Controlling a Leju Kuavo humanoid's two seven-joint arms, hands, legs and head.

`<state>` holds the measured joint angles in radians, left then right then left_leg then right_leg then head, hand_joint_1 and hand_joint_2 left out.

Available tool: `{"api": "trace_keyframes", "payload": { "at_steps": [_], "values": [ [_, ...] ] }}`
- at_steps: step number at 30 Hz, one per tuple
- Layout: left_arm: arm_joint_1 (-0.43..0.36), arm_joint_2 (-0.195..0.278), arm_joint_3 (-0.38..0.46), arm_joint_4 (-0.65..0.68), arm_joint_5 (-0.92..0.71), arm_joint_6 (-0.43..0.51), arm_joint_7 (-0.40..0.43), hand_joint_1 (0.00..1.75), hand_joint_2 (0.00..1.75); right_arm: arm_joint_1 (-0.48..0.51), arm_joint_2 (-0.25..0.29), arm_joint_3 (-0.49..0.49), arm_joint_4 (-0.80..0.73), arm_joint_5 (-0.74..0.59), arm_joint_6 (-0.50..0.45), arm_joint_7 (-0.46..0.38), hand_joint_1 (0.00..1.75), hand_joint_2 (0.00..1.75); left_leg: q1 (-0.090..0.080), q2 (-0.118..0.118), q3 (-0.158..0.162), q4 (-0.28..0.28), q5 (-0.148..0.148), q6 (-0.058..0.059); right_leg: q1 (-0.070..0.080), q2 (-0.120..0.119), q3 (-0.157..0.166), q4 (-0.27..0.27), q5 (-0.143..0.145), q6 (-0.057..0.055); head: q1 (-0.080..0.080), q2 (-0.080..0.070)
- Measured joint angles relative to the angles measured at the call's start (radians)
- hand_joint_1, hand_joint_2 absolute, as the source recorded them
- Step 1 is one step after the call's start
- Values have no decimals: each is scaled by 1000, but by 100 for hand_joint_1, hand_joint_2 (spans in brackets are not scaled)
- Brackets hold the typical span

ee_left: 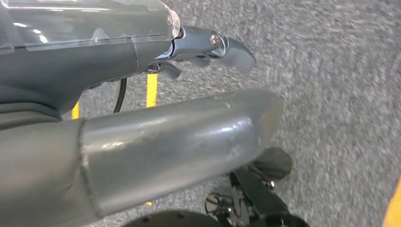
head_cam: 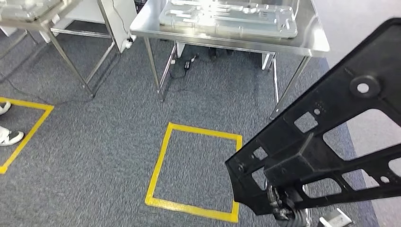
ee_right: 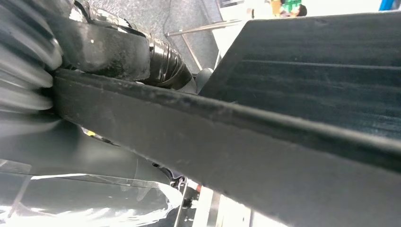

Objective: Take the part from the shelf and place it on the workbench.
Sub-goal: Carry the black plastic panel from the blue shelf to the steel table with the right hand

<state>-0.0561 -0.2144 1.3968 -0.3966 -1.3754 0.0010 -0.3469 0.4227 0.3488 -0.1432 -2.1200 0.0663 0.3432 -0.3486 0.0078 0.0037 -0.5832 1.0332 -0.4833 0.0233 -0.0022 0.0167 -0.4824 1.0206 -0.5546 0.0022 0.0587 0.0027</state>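
Black plastic part [head_cam: 326,137], a flat frame with cut-out windows and a round boss near one end, held up close at the lower right of the head view, tilted, one end low and the other rising toward the right edge. Right robot hand [head_cam: 283,205] under its lower end, dark fingers clamped on it; in the right wrist view the ribbed cover and fingers [ee_right: 108,47] press against the part's long edge [ee_right: 236,142]. The part is in the air over the floor, well short of the desk.

Left robot hand [ee_left: 156,137] hangs over the carpet [ee_left: 340,85]. Thick grey thumb and a darker finger [ee_left: 227,49] extended and apart, nothing between them.

Grey carpet underfoot. A square of yellow tape [head_cam: 196,168] marked on it, just left of the part's low end. A second yellow-taped area [head_cam: 28,130] at the far left, with a person's white shoes [head_cam: 9,136] at its edge.

Beyond the square, a steel desk [head_cam: 312,45] on thin legs, carrying a large pale moulded tray or panel [head_cam: 227,19]. Cables lie on the floor beneath it [head_cam: 187,64]. Another metal-legged desk [head_cam: 71,61] further left, its top mostly cut off.
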Motion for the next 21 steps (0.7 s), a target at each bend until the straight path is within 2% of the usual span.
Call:
{"api": "trace_keyframes", "payload": {
  "at_steps": [2, 4, 6, 7, 8, 9, 11, 12, 13, 15, 17, 18, 19, 21],
  "values": [
    [0, 0, 0, 0, 0, 0, 2, 0, 0, -1, 0, 2, 0, 12, -3, 1, 175, 175, 4, -1, 18, -11, -7, 14, -1, -3, -19, 48, -1, 8, 0, 0],
    [0, 0, 0, 0, 0, 1, 3, 0, 0, -3, 0, 4, 0, 24, -5, 4, 175, 175, 6, -1, 38, -18, -17, 22, -5, -8, -86, 160, -28, 18, 0, 0],
    [0, 0, 0, 0, 0, 2, 5, 0, 0, -4, 0, 5, 0, 41, -8, 13, 175, 175, 6, -2, 58, -20, -33, 23, -10, -10, -171, 263, -72, 26, 1, 0],
    [1, 0, 0, 0, 0, 2, 6, 0, 0, -3, 0, 5, 0, 51, -11, 19, 175, 175, 6, -2, 70, -20, -43, 22, -12, -11, -199, 281, -79, 28, 0, 0],
    [2, 0, 0, 0, 0, 2, 6, 0, 0, -3, 0, 6, 1, 62, -13, 25, 175, 175, 6, -3, 84, -20, -54, 20, -13, -12, -212, 266, -68, 28, 1, 0],
    [2, 0, 0, 0, 0, 2, 7, 0, 0, -3, 0, 8, 1, 74, -18, 31, 175, 175, 6, -3, 99, -21, -65, 18, -13, -13, -209, 223, -39, 25, 0, 0],
    [2, 0, 1, 0, -1, 2, 8, 0, 0, -4, 0, 10, 1, 96, -26, 42, 175, 175, 6, -3, 128, -22, -89, 12, -10, -18, -188, 110, 56, 17, 0, 0],
    [1, 0, 1, 1, -1, 2, 8, 0, 0, -4, 0, 11, 1, 107, -31, 47, 175, 175, 6, -3, 139, -24, -100, 7, -6, -21, -180, 71, 87, 11, 1, 0],
    [0, 1, 1, 1, -1, 1, 8, 0, 0, -4, 0, 11, 2, 119, -36, 50, 175, 175, 6, -2, 149, -30, -109, 0, -1, -23, -175, 51, 105, 5, 2, 0],
    [-3, 2, 1, 1, -4, 0, 9, 0, 0, -6, 0, 12, 1, 153, -56, 53, 175, 175, 5, -1, 169, -30, -109, -16, 5, -20, -160, 40, 96, -11, 3, 0],
    [-7, 4, 0, 2, -7, -1, 10, 0, 0, -10, 0, 14, -1, 200, -85, 53, 175, 175, 7, 1, 165, 17, -95, -26, 2, -16, -130, 24, 88, -27, 2, 0],
    [-10, 5, 0, 2, -8, -1, 10, 0, 0, -13, 0, 16, -3, 224, -101, 54, 175, 175, 8, 1, 140, 66, -96, -29, 1, -16, -113, 17, 83, -34, 2, 0],
    [-12, 6, 0, 3, -10, -2, 10, 0, 0, -17, 0, 17, -6, 251, -119, 56, 175, 175, 9, 0, 102, 128, -107, -30, 0, -16, -99, 11, 75, -39, 2, 0],
    [-11, 9, -1, 5, -15, -4, 10, 0, 0, -29, 0, 18, -12, 312, -165, 65, 175, 175, 9, -1, 14, 239, -165, -33, 0, -13, -76, 8, 56, -44, 2, 0]
  ]
}}
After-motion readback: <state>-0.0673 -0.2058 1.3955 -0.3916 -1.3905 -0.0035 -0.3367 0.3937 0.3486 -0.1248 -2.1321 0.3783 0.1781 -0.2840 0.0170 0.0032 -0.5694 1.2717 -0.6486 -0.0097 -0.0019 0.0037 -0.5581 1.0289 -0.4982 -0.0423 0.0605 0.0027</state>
